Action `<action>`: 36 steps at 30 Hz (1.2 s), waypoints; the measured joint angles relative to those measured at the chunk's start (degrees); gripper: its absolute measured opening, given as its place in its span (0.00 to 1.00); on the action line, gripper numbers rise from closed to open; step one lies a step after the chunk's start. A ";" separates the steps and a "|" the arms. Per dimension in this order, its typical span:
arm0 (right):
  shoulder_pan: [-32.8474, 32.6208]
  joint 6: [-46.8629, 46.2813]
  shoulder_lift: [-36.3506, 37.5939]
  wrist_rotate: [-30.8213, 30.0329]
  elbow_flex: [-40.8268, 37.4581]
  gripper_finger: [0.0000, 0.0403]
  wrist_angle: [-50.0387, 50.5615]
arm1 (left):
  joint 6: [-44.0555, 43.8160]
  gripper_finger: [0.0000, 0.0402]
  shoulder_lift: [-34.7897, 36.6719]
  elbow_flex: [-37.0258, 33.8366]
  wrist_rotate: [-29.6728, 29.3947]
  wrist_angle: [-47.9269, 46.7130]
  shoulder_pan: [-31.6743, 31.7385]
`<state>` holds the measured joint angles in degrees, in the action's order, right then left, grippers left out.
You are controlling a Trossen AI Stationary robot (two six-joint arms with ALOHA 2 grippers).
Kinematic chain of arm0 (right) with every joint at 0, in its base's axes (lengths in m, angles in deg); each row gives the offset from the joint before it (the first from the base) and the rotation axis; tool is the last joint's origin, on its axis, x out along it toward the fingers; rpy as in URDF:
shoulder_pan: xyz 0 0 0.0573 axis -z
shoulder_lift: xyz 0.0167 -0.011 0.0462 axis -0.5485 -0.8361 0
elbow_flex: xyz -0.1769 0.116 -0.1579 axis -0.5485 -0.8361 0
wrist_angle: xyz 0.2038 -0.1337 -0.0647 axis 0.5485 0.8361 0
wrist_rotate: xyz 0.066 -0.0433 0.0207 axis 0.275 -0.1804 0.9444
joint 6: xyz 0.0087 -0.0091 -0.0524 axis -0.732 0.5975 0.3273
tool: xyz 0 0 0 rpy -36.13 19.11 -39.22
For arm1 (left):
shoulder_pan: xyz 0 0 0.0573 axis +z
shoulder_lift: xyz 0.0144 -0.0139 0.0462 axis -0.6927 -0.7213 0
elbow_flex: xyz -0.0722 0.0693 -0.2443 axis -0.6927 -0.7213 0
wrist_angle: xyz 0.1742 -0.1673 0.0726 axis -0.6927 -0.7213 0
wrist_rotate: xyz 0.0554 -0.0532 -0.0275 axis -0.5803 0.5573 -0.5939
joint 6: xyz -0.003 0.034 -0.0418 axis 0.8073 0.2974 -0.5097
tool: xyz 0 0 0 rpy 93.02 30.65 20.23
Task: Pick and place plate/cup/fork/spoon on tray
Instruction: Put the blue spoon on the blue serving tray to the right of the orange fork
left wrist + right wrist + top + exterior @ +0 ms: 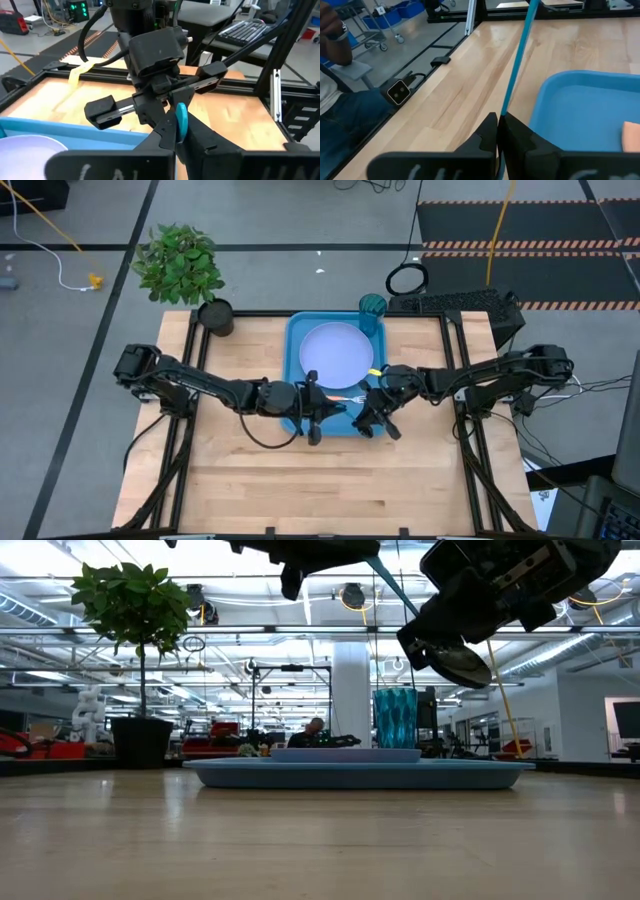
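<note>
The blue tray lies at the table's far middle, with the lavender plate flat in it. The teal cup stands upright at its far right corner. The orange-handled fork lies in the tray's near part. The spoon is in the air over the tray's near edge, between my two grippers. My left gripper is shut on its light-blue handle. My right gripper is shut on it too. In the low view the dark bowl shows under the right gripper. My left gripper pinches the free end of the spoon's blue handle between its two fingers, coming from the table's left. The spoon is lifted clear of the tray. My right gripper pinches the handle between its two fingers toward the bowl end, coming from the right. The handle slants up and away from the fingers toward the left gripper, and the bowl hangs just below the gripper.
A potted plant stands at the table's far left. A keyboard lies beyond the far right corner. Bare wood fills the near half. A person shows beside the table in the right wrist view.
</note>
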<state>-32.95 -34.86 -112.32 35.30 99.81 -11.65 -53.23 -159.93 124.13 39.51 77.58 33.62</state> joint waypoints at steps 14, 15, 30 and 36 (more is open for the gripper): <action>-4.30 2.45 3.25 -31.95 -0.17 0.29 0.01 | -0.75 0.01 0.81 0.07 -16.88 0.31 -0.91; -4.77 2.96 3.54 -35.73 -0.17 0.33 0.10 | -1.52 0.01 0.81 0.07 -19.51 0.40 -1.10; -14.89 19.92 3.79 -73.86 -0.15 0.46 -3.97 | -8.91 0.01 -6.53 0.07 -38.11 12.64 -3.08; -16.04 22.88 3.78 -76.11 -0.15 0.39 -3.08 | -7.68 0.01 -7.66 0.04 -40.84 15.97 -2.65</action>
<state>-48.99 -11.98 -108.54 -40.82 99.65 -14.72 -60.91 -167.59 124.17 -1.34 93.55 30.97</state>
